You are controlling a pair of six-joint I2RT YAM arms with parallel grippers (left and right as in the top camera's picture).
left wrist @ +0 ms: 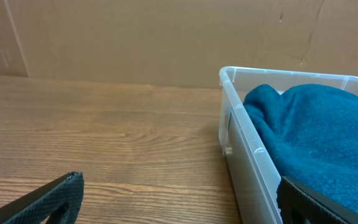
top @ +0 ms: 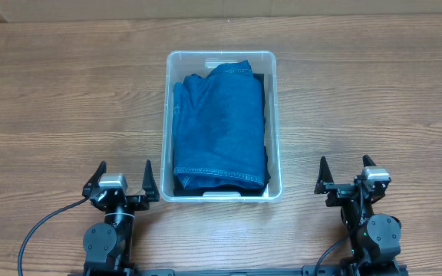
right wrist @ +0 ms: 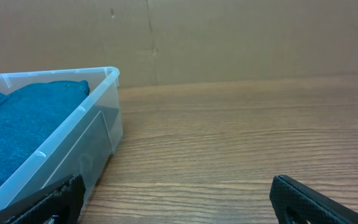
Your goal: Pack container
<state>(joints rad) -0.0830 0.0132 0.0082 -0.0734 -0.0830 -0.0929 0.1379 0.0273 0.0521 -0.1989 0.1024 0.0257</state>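
Observation:
The container (top: 276, 115) is a clear plastic bin in the middle of the table. Folded blue jeans (top: 219, 126) fill it, lying over something dark at the right side and front. The container also shows in the left wrist view (left wrist: 241, 143) and the right wrist view (right wrist: 73, 124), with the jeans (left wrist: 316, 130) inside (right wrist: 17, 118). My left gripper (top: 123, 178) is open and empty at the front left, beside the bin's near left corner. My right gripper (top: 347, 175) is open and empty at the front right, apart from the bin.
The wooden table (top: 374, 92) spreads bare to the left and right of the bin. A brown cardboard wall (left wrist: 135, 37) stands along the table's far edge.

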